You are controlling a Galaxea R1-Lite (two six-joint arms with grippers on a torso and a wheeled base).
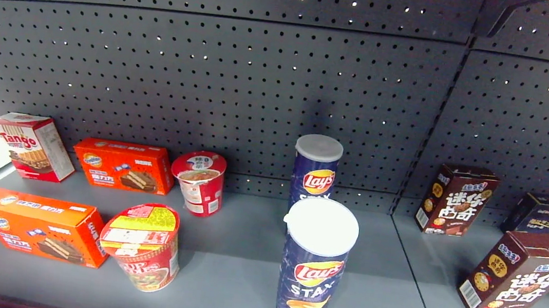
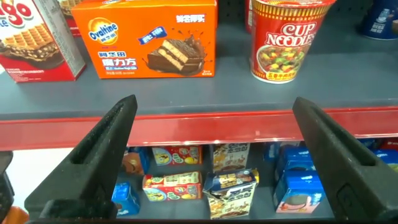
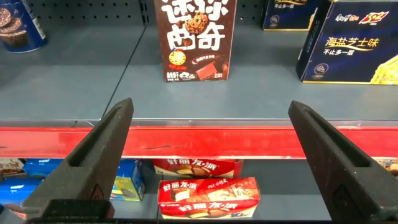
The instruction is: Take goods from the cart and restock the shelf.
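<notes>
Currently neither gripper carries anything. Your left gripper (image 2: 214,106) hangs with its jaws spread wide before the red edge (image 2: 199,127) of the shelf (image 1: 240,274). Your right gripper (image 3: 209,106) is just as wide and just as bare, farther along that edge.

The goods you can see already stand on the shelf. A front can (image 1: 312,277) of crisps has a rear can (image 1: 315,171) close behind it. A cup (image 1: 142,245) of noodles sits just beside an orange box (image 1: 41,228). A brown box (image 1: 519,275) stands well off to your right.

Expect all of these kinds to be light. A can is likely a stiff, smooth tube, tall and easy to tip, so take it around the middle of the body, not at the lid. A cup probably has a thin wall that dents and a taper that lets it slide. Close gently just under the rim. A box should be firm along its edges and soft across its broad faces, so pinch it across the narrow sides. Set each one down upright, clear of its neighbours.
</notes>
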